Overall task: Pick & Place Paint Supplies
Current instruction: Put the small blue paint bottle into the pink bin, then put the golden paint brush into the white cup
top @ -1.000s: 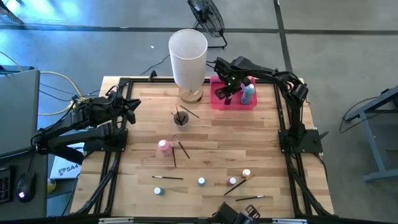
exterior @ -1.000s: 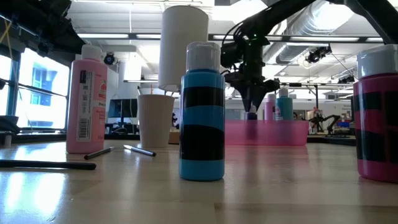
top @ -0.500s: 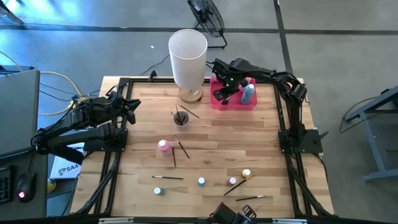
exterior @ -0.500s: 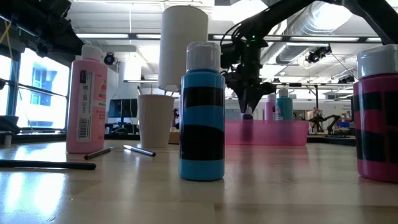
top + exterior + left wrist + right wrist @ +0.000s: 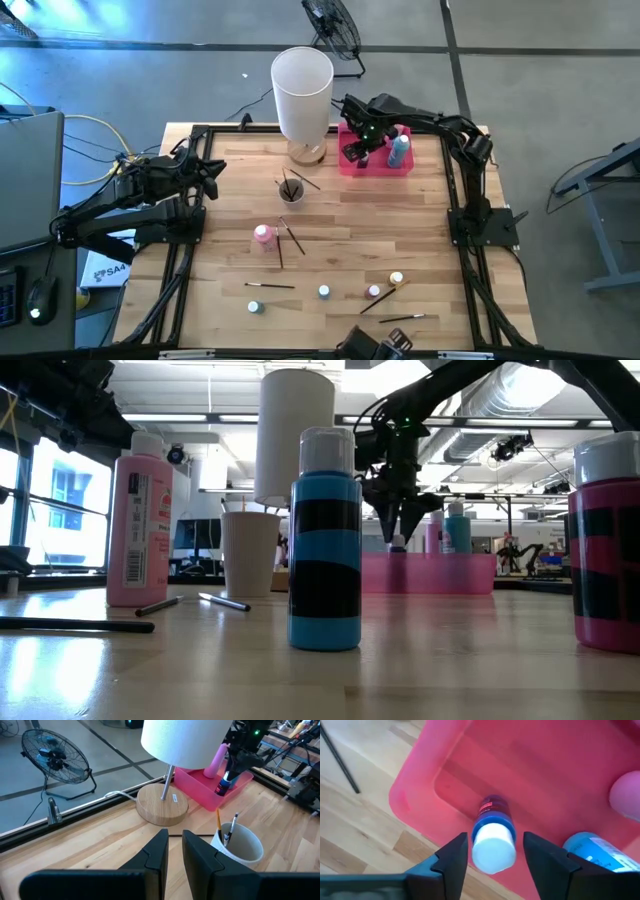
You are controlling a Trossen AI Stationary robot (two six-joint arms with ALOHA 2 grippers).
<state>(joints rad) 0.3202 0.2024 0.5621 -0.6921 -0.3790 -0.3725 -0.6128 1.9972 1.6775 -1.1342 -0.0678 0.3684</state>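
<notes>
**Bottle stands free in pink tray as pincer spreads**

Pincer (image 5: pixel 490 851) of the right arm hangs over the pink rectangular plastic tray (image 5: pixel 350 165) at the far edge of the wooden counter (image 5: pixel 400 225), its two dark fingers spread to either side of a small blue paint bottle with a white cap (image 5: pixel 492 832), a gap showing on both sides of the cap. The bottle stands upright in the tray's near-left corner, beside a taller teal bottle (image 5: pixel 399 150) and a pink one (image 5: pixel 404 131). The left arm's pincer (image 5: pixel 173 851) waits near the counter's left edge, fingers narrow with only a slit between them and nothing held. Mid-counter, a white cup of dark-handled paintbrushes (image 5: pixel 291 189) sits by the tall white cylinder on a wooden base (image 5: pixel 302 92). Another pink bottle (image 5: pixel 263 236), loose brushes and tiny capped bottles lie toward the near edge.
</notes>
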